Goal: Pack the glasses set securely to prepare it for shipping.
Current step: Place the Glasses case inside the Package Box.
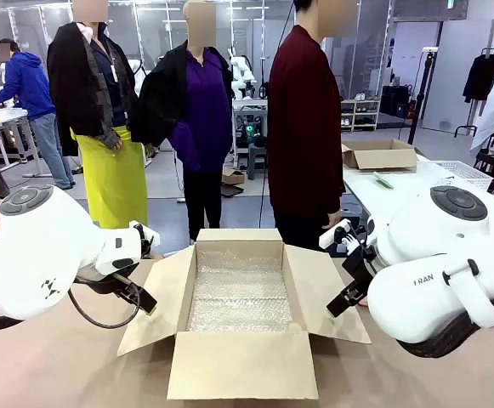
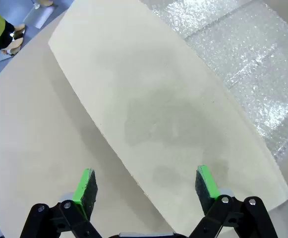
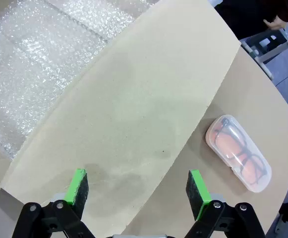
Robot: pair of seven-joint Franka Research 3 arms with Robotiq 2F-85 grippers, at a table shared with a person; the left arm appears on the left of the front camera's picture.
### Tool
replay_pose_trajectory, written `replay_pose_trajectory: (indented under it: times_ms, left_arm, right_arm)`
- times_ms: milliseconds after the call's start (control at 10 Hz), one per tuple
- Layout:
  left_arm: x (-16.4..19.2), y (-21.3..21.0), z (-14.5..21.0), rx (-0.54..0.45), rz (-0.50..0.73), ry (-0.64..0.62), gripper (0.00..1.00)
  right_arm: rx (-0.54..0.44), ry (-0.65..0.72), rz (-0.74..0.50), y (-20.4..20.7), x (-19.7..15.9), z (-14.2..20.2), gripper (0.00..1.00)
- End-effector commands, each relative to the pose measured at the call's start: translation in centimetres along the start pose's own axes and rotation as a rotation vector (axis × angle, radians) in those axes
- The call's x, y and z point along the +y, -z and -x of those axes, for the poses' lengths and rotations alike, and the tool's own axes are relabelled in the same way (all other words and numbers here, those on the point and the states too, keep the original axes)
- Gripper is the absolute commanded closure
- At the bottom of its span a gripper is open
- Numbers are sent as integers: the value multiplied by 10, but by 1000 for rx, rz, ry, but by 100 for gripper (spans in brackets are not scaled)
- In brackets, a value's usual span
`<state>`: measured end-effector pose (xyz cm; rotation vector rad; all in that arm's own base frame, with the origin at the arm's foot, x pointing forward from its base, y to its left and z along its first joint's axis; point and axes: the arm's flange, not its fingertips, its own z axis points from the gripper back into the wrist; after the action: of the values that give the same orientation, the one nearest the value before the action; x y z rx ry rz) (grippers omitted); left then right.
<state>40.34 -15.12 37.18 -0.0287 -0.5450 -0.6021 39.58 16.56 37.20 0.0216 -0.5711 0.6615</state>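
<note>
Left end effector [image 2: 146, 184]: fingers wide apart, empty, above left flap [image 2: 158, 99] of box [image 1: 242, 365]. Right end effector [image 3: 137, 186]: wide apart, empty, above right flap [image 3: 134, 114]. Case [image 3: 238, 153], orange-tinted, glasses inside, flat on worktop [image 3: 253, 94] ahead-right of right end effector, just beside right flap. Bubble wrap [image 1: 238, 289] lines box.

Both arms are glossy white shells with rounded joints. The left arm [image 1: 34, 255] has a dark grey round cap [image 1: 25, 200], a small black logo [image 1: 49, 287] and a looping black cable [image 1: 93, 319]. The right arm [image 1: 438, 285] bears dark lettering [image 1: 423, 279], "FRAN", and a white strap [image 1: 478, 293]. The left hand [image 2: 146, 186] and right hand [image 3: 136, 191] are black linkages with silver pins [image 2: 224, 200] and green pads [image 2: 86, 184].
</note>
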Motion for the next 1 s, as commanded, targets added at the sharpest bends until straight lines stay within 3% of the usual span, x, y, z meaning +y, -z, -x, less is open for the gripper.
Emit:
replay_pose_trajectory:
  times_ms: [0,800,900]
  left_arm:
    - [0,0,0,0,0,0,0]
    - [0,0,0,0,0,1,0]
    - [3,-15,1,0,-8,76,0]
  right_arm:
    - [0,0,0,0,0,0,0]
    - [0,-1,1,0,-1,0,0]
    - [-24,-33,33,-14,-12,-6,0]
